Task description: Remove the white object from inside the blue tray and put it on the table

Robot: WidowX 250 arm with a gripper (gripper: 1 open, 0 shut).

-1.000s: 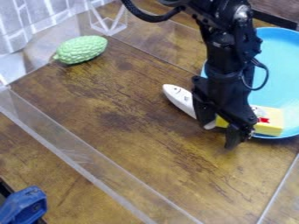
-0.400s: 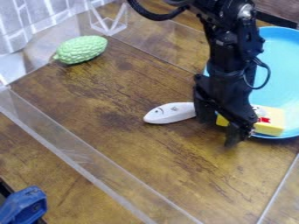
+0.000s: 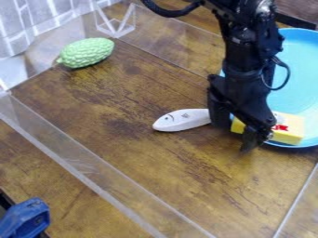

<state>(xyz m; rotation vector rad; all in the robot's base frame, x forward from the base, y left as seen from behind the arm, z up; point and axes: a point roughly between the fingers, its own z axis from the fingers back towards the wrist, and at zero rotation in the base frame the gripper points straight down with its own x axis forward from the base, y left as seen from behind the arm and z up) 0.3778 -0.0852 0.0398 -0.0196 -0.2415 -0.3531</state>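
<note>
White, pleated fabric [image 3: 40,22] hangs at the far left, behind the bench [image 3: 93,104], while a blue object [image 3: 25,220] sits at the near-left corner, beyond the clear edging [image 3: 99,177]. The bench's dark brown wood grain shows worn streaks. A pale green, bumpy vegetable-like item [image 3: 86,52] lies near its far-left edge. Towards the middle, the white fish-shaped toy [image 3: 181,120] rests on the wood, outside the tray, its face end pointing left and its other end beside the black fingers [image 3: 244,136]. These stand wide open, angled down; whether they touch the toy cannot be told. Rightmost, a yellow box [image 3: 287,130] with a red label lies in the round blue tray [image 3: 302,76].
</note>
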